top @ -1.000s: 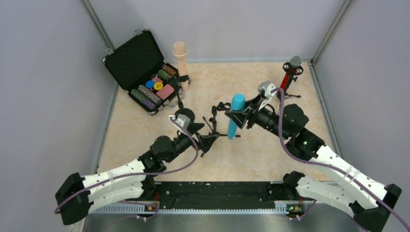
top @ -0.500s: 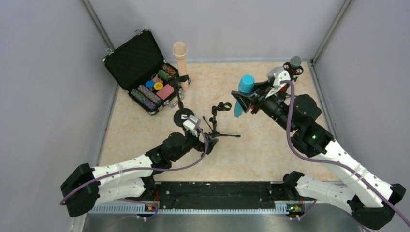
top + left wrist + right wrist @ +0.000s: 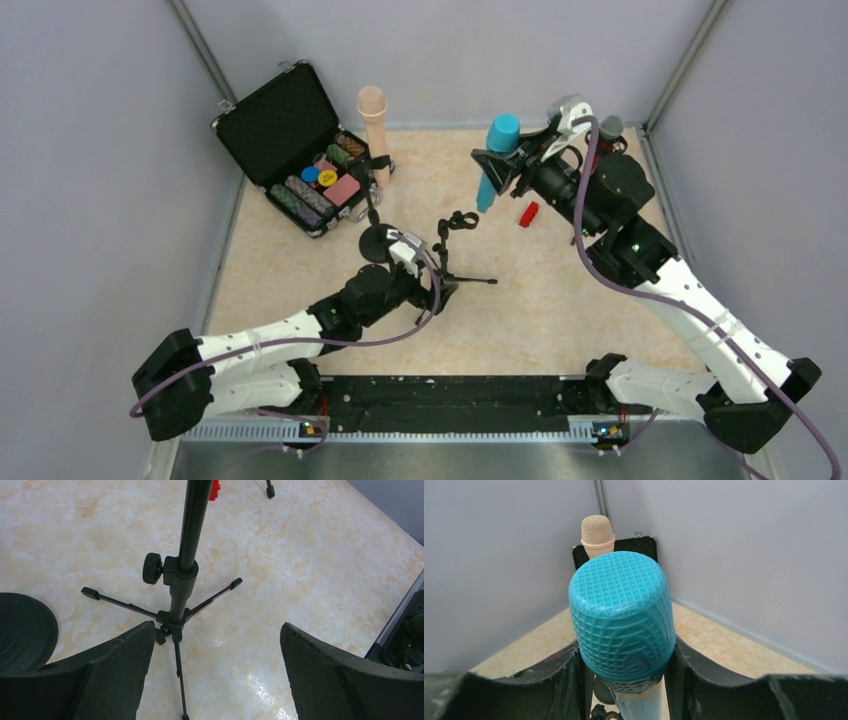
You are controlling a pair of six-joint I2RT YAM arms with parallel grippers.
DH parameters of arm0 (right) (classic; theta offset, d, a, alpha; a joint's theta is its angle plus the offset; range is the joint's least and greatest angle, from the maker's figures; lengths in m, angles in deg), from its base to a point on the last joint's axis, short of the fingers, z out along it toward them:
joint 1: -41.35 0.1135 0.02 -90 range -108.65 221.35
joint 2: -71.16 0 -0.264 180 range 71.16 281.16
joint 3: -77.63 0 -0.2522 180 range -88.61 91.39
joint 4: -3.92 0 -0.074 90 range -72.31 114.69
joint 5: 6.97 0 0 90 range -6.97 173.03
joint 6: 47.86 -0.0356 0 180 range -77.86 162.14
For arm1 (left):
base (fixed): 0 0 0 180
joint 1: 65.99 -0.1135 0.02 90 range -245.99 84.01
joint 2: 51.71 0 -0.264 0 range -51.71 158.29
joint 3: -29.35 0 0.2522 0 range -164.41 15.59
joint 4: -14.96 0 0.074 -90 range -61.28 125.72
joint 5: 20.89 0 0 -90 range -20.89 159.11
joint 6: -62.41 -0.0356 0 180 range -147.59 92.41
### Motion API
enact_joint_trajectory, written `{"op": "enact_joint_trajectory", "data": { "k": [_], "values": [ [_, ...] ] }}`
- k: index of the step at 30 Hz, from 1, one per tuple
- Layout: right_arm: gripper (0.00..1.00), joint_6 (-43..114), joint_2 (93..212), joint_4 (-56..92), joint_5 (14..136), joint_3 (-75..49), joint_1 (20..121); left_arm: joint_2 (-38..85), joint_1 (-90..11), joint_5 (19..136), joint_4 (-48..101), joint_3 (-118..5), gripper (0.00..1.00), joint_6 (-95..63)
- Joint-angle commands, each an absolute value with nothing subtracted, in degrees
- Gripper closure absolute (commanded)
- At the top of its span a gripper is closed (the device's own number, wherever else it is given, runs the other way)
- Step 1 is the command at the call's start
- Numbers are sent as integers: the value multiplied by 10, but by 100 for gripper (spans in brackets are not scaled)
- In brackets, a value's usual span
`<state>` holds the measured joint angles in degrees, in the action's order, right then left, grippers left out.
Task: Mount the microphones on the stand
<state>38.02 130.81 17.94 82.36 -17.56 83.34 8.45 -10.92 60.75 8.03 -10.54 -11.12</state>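
Observation:
My right gripper is shut on the cyan-blue microphone and holds it upright in the air, behind and right of the empty tripod stand. In the right wrist view its mesh head sits between the fingers. My left gripper is open and low at the tripod's base; the left wrist view shows the pole just ahead of its left finger. The beige microphone stands clipped in a round-based stand. The red microphone's silver head shows behind the right arm.
An open black case of poker chips lies at the back left. A tiny red block lies on the table right of the tripod. Grey walls close in the back and both sides.
My right arm has lifted the cyan-blue microphone up and toward the back, uncovering the red block. My left gripper has turned and settled low at the tripod's base.

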Motion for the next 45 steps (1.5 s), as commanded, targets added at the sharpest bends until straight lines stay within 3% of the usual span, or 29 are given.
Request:
{"op": "enact_joint_trajectory", "data": {
  "k": [1,12,45],
  "values": [
    [100,316,1327,153,721,-127,775,63,-111,612,67,-113,1,-116],
    [100,233,1341,105,614,-146,723,49,-111,603,61,-91,1,-114],
    [100,255,1354,102,655,-192,723,64,-111,589,77,-100,1,-117]
  ]
}}
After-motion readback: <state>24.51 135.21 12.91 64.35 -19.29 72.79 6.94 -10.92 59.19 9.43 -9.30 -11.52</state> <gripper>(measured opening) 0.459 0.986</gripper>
